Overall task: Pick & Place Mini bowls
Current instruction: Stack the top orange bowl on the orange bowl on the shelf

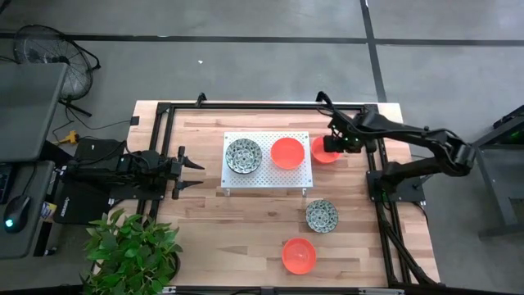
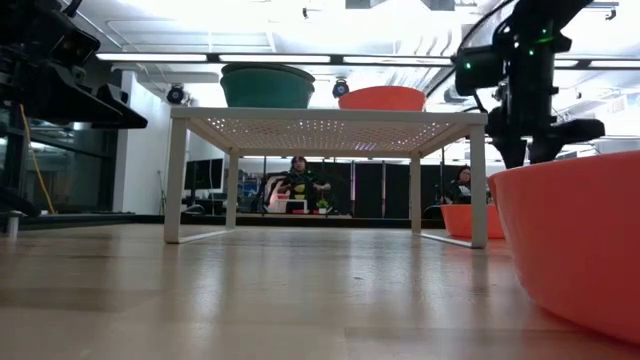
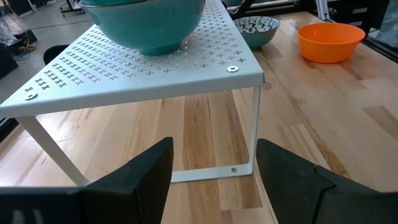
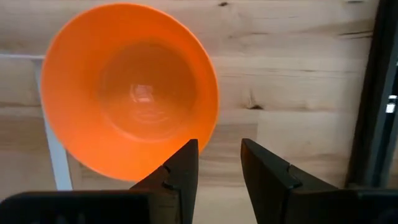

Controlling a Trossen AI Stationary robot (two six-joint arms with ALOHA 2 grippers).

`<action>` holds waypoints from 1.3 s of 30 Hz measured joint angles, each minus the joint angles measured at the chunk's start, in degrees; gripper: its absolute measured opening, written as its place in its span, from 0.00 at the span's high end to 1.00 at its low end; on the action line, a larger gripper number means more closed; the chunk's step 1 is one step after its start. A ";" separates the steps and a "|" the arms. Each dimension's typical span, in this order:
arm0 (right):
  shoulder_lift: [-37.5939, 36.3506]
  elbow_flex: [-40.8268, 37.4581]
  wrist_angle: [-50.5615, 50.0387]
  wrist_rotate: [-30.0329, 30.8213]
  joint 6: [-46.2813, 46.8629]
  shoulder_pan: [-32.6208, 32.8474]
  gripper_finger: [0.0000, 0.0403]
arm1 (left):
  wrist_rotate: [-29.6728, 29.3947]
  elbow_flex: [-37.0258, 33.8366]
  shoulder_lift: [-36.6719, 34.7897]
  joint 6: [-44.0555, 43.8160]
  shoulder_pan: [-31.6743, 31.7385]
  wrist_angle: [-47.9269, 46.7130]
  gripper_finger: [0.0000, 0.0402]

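A white perforated platform (image 1: 267,182) carries two stacked speckled bowls (image 1: 243,155) and an orange bowl (image 1: 286,153). A second orange bowl (image 1: 321,156) rests on its base on the table just right of the platform. My right gripper (image 1: 332,145) hovers above this bowl's right rim (image 4: 208,124), open by a narrow gap (image 4: 219,168). In the low view it (image 2: 512,150) stands clear above the bowl (image 2: 472,220). Another speckled bowl (image 1: 322,215) and a third orange bowl (image 1: 299,255) sit on the table nearer the near edge. My left gripper (image 1: 195,174) waits open, left of the platform (image 3: 155,62). All three speckled bowls are in view.
A potted plant (image 1: 135,250) stands at the table's near left corner. Black frame rails (image 1: 381,205) run along the table's left, far and right sides. Bare wood lies around the bowls between the platform and the near edge. People sit in the room beyond (image 2: 300,180).
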 joint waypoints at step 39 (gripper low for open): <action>0.07 -9.12 14.41 -1.17 4.40 -3.43 0.94 | 0.09 0.00 0.01 0.00 0.02 0.00 0.44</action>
